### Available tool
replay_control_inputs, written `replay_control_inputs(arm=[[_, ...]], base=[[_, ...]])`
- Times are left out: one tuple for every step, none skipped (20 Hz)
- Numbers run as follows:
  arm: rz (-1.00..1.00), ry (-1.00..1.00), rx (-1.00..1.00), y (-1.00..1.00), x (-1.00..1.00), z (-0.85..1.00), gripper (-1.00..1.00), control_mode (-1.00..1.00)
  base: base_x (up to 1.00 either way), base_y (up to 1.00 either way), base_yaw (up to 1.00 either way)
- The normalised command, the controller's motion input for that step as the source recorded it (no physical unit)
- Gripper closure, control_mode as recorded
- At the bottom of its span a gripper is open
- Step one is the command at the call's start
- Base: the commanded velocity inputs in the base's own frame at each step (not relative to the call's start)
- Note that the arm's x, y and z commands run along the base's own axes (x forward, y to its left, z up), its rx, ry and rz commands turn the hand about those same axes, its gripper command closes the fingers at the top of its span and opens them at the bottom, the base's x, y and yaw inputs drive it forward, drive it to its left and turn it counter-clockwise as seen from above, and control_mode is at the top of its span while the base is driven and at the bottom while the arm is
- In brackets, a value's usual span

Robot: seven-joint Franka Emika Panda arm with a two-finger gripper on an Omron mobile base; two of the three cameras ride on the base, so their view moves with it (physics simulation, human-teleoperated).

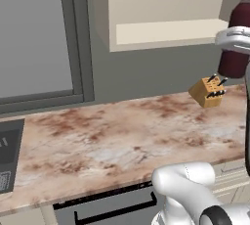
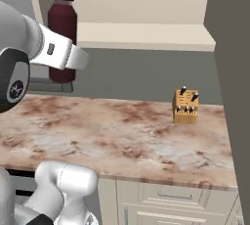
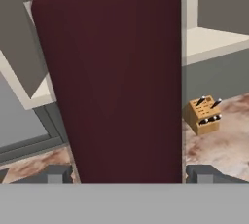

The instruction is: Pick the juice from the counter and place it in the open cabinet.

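maroon juice (image 2: 62,28) upright, before open cabinet (image 2: 146,35)

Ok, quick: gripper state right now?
Gripper: shut on the dark maroon juice bottle with the red cap, held up in front of the cream open wall cabinet.

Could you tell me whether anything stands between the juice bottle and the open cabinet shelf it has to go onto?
Nothing visible does. The juice is held up in the gripper at about shelf height, and the open cabinet shelf looks bare. The knife block stands lower, on the counter, out of the path.
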Motion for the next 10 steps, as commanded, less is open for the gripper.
replay_control_inputs(arm=[[0.00,0.00,-0.01,-0.01,0.21,0.43,1.00,-1.00],[0.00,0.00,-0.02,0.00,0.34,0.26,1.00,-1.00],[0.00,0.00,-0.03,0.00,0.65,0.06,1.00,-1.00],[0.00,0.00,-0.02,0.00,0.75,0.00,1.00,-1.00],[-0.01,0.00,-0.01,0.00,0.76,0.00,1.00,-1.00],[0.00,0.00,0.00,0.00,0.68,0.00,1.00,-1.00],[0.00,0.00,0.00,0.00,0.46,0.00,1.00,-1.00],[0.00,0.00,0.00,0.00,0.49,0.00,1.00,-1.00],[0.00,0.00,0.00,0.00,0.55,0.00,1.00,-1.00],[0.00,0.00,0.00,0.00,0.54,-0.13,1.00,-1.00]], base=[[0.00,0.00,0.00],[0.00,0.00,0.00],[0.00,0.00,0.00],[0.00,0.00,0.00],[0.00,0.00,0.00],[0.00,0.00,0.00],[0.00,0.00,0.00],[0.00,0.00,0.00],[0.00,0.00,0.00],[0.00,0.00,0.00]])
